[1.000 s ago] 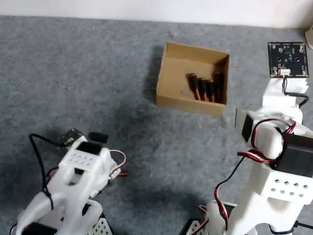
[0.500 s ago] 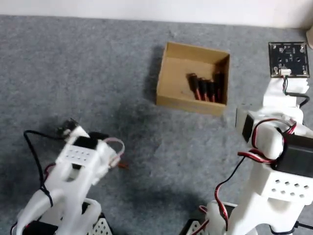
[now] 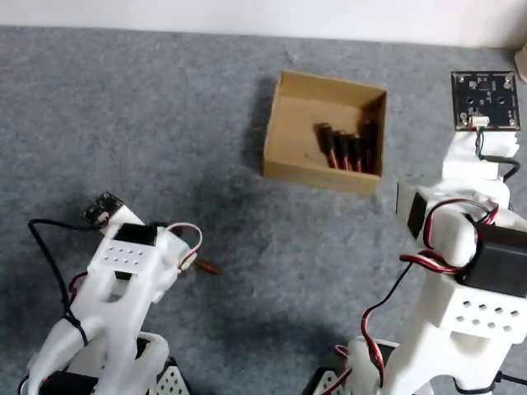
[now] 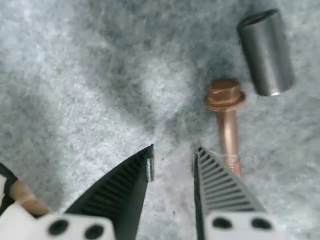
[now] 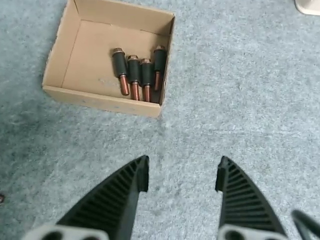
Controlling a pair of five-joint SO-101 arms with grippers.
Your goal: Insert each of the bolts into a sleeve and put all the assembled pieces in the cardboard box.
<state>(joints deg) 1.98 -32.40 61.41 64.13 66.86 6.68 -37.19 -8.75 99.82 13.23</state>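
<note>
Jaws on the left gripper (image 4: 173, 156) stand a narrow way apart with nothing between them, low over the grey carpet (image 3: 123, 123) at the near left; 1 loose bolt (image 4: 226, 117) lies just beside them, its shank running under the tip of 1 finger rather than into the gap, so I judge the gripper is set for a pick but not yet lined up; 1 bare sleeve (image 4: 265, 50) lies near the bolt's head, apart from it and angled off its line, which suggests this pair is the last left to join; jaws on the right gripper (image 5: 182, 170) are spread wide and hold nothing, hanging over bare carpet on the near side of the cardboard box (image 5: 100, 102), likely parked out of the way until it is needed; 4 assembled pieces (image 5: 137, 70) lie side by side inside the box toward its right wall, copper ends pointing near, so most of the task looks done; the carpet is a mottled, short-piled grey that covers the whole work surface; a pale strip (image 3: 247, 12) runs along the far edge, and a small circuit board (image 3: 484, 100) sits at the far end of the right arm (image 3: 469, 271).
</note>
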